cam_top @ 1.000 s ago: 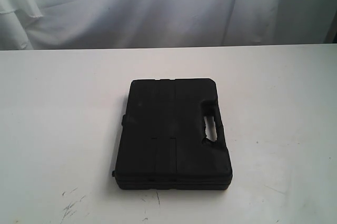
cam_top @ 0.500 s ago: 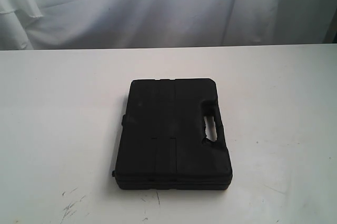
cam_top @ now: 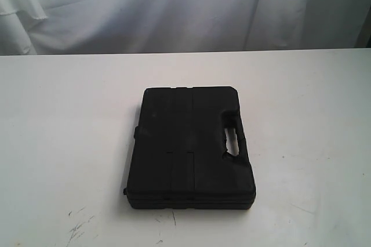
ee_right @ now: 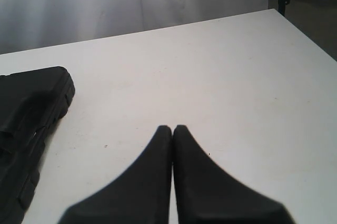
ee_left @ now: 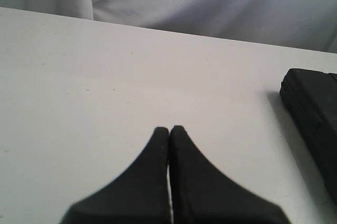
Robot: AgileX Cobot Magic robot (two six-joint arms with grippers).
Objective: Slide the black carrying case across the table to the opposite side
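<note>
The black carrying case (cam_top: 188,145) lies flat near the middle of the white table (cam_top: 64,119), its handle cut-out (cam_top: 233,140) on the right side. Neither arm shows in the exterior view. In the left wrist view my left gripper (ee_left: 169,128) is shut with nothing in it, over bare table, and a corner of the case (ee_left: 313,113) is off to one side. In the right wrist view my right gripper (ee_right: 172,127) is shut and empty, with the case (ee_right: 29,111) apart from it on the other side.
A white cloth backdrop (cam_top: 174,9) hangs behind the table's far edge. Faint dark scratches (cam_top: 78,224) mark the near left of the tabletop. The table's right edge and a dark floor (ee_right: 310,13) show in the right wrist view.
</note>
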